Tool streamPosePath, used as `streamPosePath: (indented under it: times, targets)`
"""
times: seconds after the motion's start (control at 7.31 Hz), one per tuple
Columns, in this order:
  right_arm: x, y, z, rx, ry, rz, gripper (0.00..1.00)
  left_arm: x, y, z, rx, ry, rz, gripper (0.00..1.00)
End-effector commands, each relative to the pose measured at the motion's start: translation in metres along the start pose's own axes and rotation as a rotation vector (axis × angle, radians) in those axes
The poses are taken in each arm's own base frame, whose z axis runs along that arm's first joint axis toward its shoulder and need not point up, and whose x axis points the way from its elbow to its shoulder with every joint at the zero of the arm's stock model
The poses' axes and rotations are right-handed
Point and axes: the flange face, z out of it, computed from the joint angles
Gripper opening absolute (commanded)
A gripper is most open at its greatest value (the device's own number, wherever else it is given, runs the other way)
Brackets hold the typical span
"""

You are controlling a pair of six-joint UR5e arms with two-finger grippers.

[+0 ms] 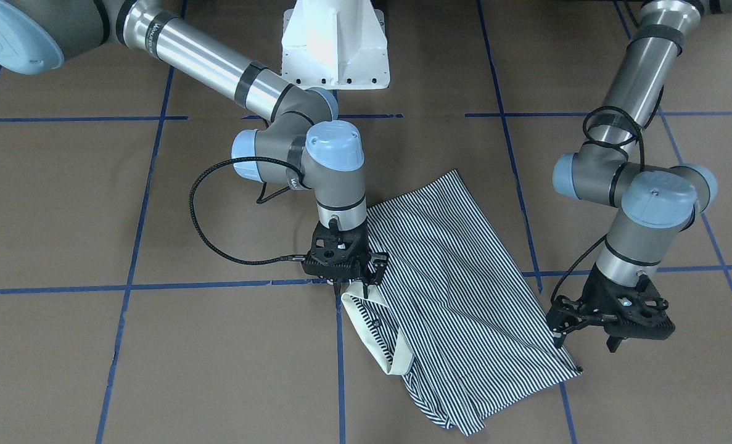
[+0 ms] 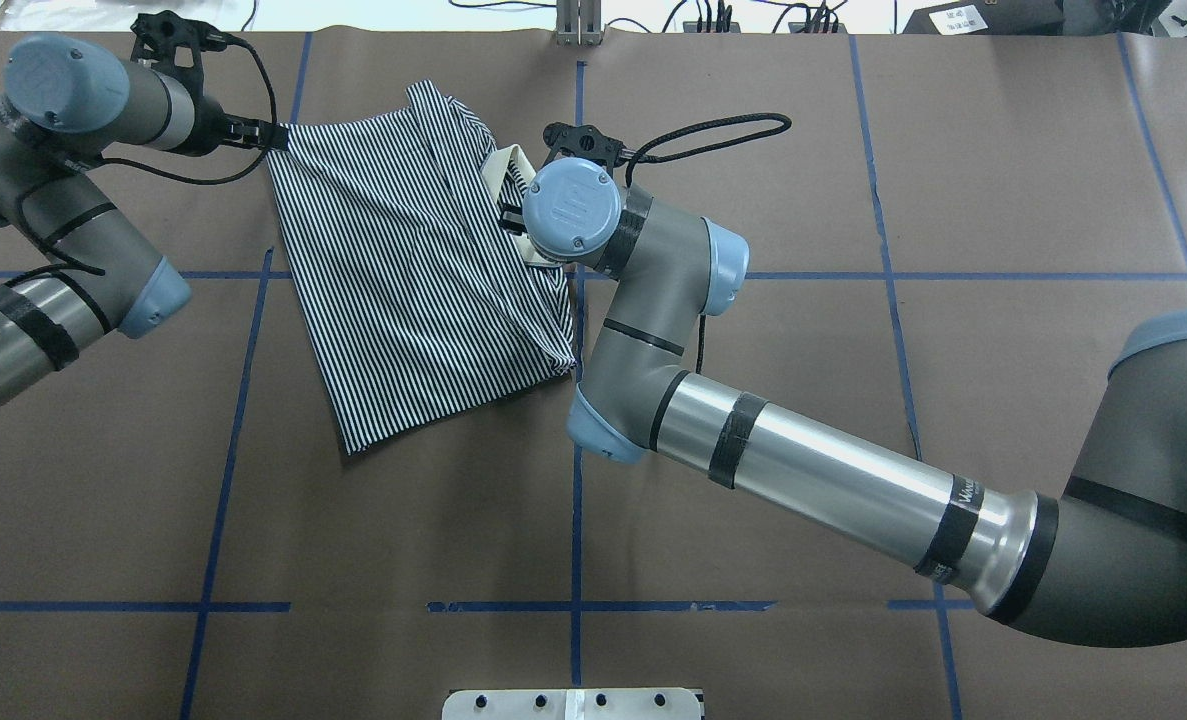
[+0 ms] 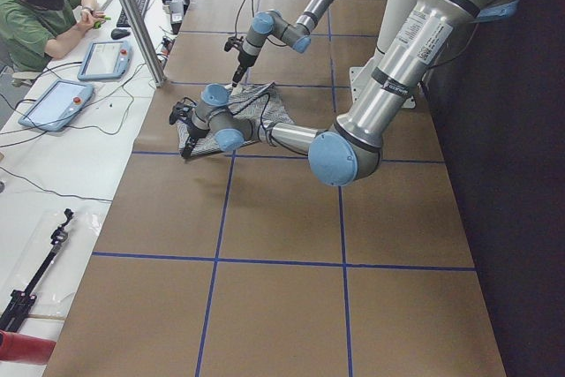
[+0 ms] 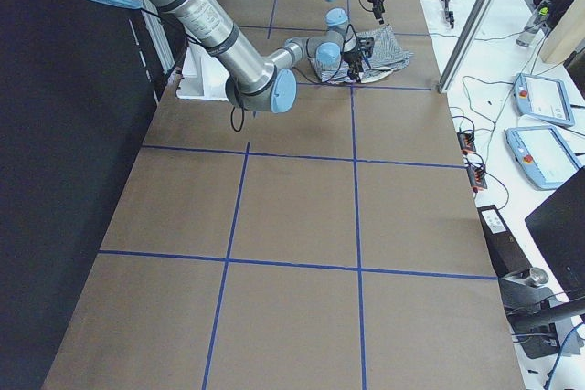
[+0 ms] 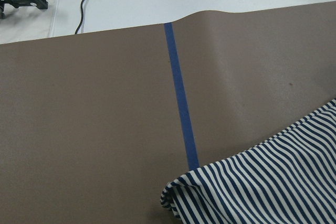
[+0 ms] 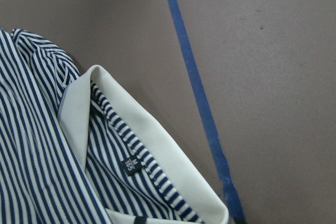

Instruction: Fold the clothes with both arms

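Seen from above, the left arm [image 2: 103, 240] comes in at the far left. Its jaws are apart and hold nothing. They sit just beside the far left corner of the striped shirt [image 2: 403, 280]. The shirt lies on the brown surface [image 2: 853, 350], left of the middle, with one side folded over. Its cream collar [image 2: 508, 165] is on its far right side. The right arm [image 2: 823, 480] reaches in from the near right. Its jaws hang over the collar, a little apart, holding nothing
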Motion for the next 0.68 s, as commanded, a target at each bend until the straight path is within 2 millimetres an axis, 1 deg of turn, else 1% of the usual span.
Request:
streamPosePath:
  times: [0.0,0.14,0.27,0.55]
  targets:
    - [0.0035,0.001,0.004,0.004,0.013,0.003,0.36,-0.0003,-0.0004,-0.0002,0.0,0.0,0.0,1.0]
    - [0.0047,0.0023,0.0055,0.004,0.016,0.002,0.22,-0.0004,-0.0004,-0.0002,0.0,0.0,0.0,1.0]
    - [0.0061,0.0013,0.0061,0.004,0.017,0.003,0.0,-0.0013,0.0004,0.0001,-0.001,-0.002,-0.001,1.0]
    - [0.0045,-0.0016,0.0036,0.007,0.012,-0.001,0.0,-0.0002,-0.0004,-0.0004,0.001,0.001,0.0,1.0]
